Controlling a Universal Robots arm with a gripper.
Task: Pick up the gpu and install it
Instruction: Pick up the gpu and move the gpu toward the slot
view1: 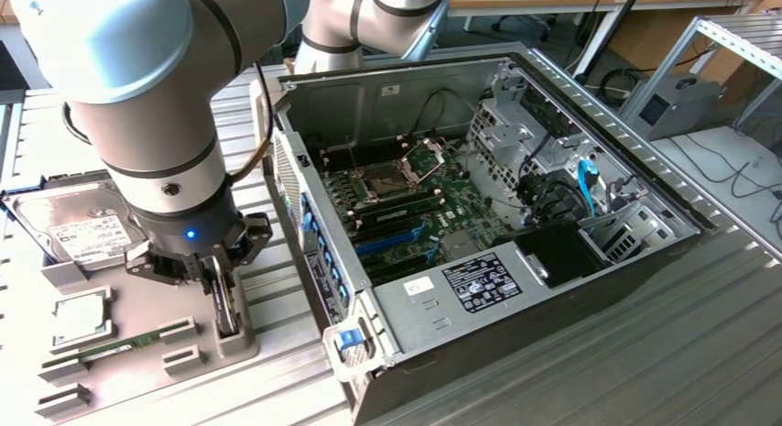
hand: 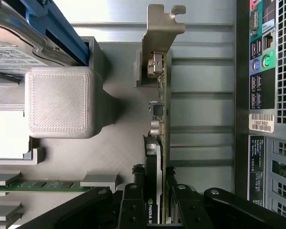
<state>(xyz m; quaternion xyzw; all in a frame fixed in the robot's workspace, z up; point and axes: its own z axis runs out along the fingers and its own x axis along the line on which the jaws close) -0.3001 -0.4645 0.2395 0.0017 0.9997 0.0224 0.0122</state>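
Gpu (hand: 165, 119): green card standing on edge in a grey holder (view1: 234, 339) on the bench (view1: 287, 389), with its silver bracket (hand: 160, 28) at the end away from the pincer and a black cooler on one face. Pincer (hand: 154, 186): about half closed, fingers pressed against both faces of the gpu at the cooler end, the card seated in the holder. Surroundings, exterior view: open case (view1: 489, 289) at 3 o'clock of the gpu, hard drive (view1: 86, 232) at 10 o'clock, memory stick (view1: 123, 342) at 8 o'clock.

Arm (view1: 159, 124) of fat silver-grey tubes with pale blue joint caps; black wrist with a small blue light (view1: 190, 233), black jaws at its six o'clock.
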